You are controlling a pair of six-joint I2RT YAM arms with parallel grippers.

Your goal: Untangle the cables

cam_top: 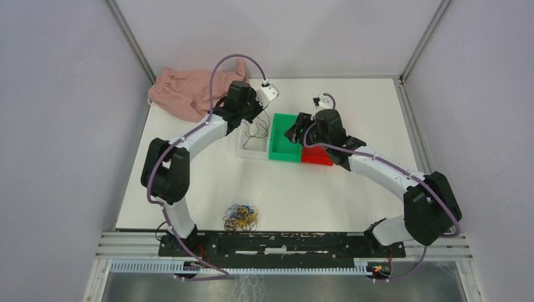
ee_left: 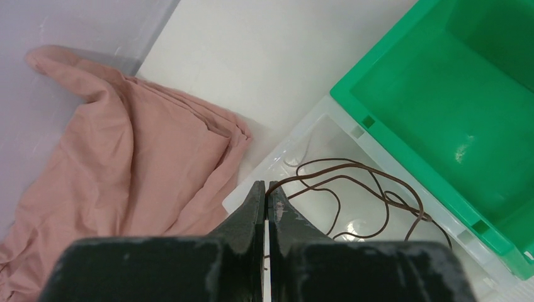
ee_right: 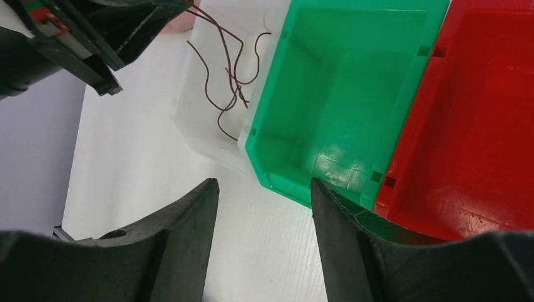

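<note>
Left gripper (ee_left: 266,187), pressed together, pinches the brown cable (ee_left: 334,163), which trails into the clear bin (cam_top: 242,151); right gripper (ee_right: 263,184) hangs spread above the green bin (cam_top: 277,153); nearest on the table (cam_top: 352,189) lies the yellow-and-blue cable tangle (cam_top: 241,216); farther, the red bin (cam_top: 317,158) touches green; farthest, a pink cloth (cam_top: 182,94).

Pale lilac walls (cam_top: 56,126) enclose the white surface (cam_top: 302,195) on three sides. Ahead and left of my left pincer (ee_left: 265,201), wall meets surface. Silver posts (cam_top: 129,38) stand in the far corners; the light is soft and even.
</note>
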